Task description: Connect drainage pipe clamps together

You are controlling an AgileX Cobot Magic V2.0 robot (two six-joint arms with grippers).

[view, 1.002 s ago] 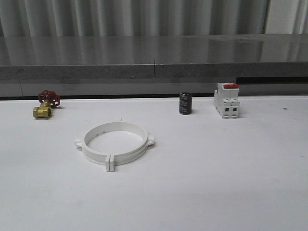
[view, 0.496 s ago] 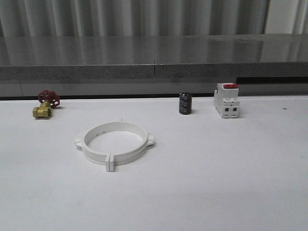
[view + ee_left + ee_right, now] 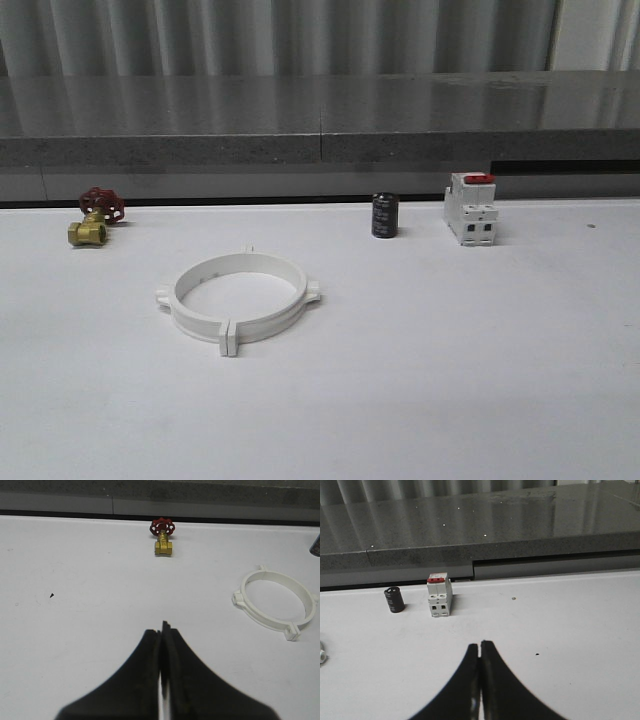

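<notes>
the drainage pipe clamps [image 3: 239,298] lie joined as one ring left of centre on the white table [image 3: 480,350], while the wrist views show the left gripper [image 3: 161,630] and right gripper [image 3: 480,645] pressed closed, holding nothing.

A brass valve [image 3: 92,222], black capacitor [image 3: 385,215] and white breaker [image 3: 471,208] stand along the table's [image 3: 480,360] far edge.

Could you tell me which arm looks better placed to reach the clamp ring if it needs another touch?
Probably the left. The drainage pipe clamps lie left of centre as a closed ring, and they sit near the shut left gripper. The right gripper faces the breaker instead.
</notes>
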